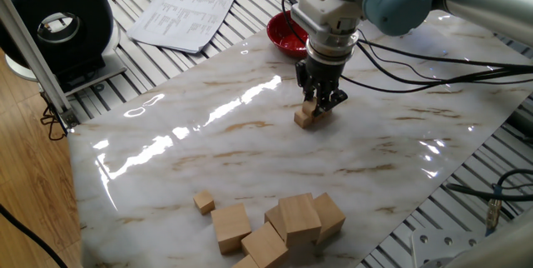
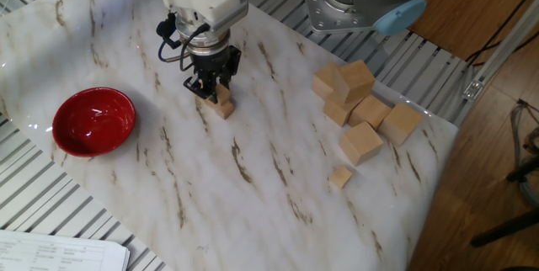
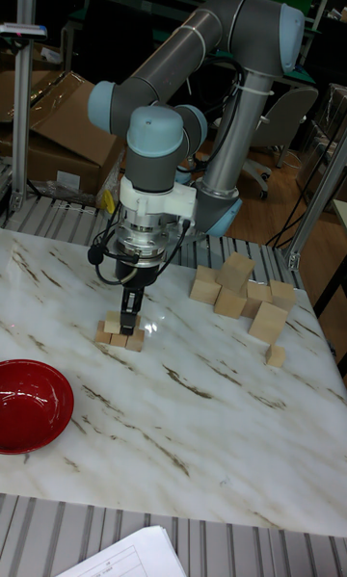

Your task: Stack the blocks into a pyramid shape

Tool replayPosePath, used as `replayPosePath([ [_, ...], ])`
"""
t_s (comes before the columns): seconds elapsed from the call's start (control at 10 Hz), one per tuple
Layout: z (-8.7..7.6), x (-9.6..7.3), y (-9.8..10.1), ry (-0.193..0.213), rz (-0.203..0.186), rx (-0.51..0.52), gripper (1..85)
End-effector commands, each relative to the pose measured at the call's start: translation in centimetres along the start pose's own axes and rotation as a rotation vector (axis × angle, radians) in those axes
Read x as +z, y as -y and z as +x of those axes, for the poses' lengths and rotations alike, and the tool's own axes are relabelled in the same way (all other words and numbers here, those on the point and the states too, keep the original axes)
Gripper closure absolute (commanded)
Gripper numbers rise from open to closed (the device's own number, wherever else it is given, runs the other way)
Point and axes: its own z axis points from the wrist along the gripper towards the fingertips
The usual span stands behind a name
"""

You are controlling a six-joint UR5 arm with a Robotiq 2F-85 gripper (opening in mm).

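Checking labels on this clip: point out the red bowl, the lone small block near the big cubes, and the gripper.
red bowl (image 2: pixel 76 140), the other fixed view, on its near rim
lone small block (image 2: pixel 340 177), the other fixed view, on its top face
gripper (image 3: pixel 128 323), tall fixed view, between its fingertips
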Motion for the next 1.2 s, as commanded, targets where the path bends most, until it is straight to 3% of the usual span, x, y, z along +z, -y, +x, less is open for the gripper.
replayPosePath([
  [0.0,0.0,-0.1,0.1,0.003,0.003,0.012,84.7],
  [0.2,0.2,-0.1,0.7,-0.004,0.023,0.024,84.7],
  [0.9,0.1,-0.2,1.1,0.001,0.038,0.021,84.7],
  [1.1,-0.6,-0.1,1.7,0.024,0.059,0.058,84.7],
])
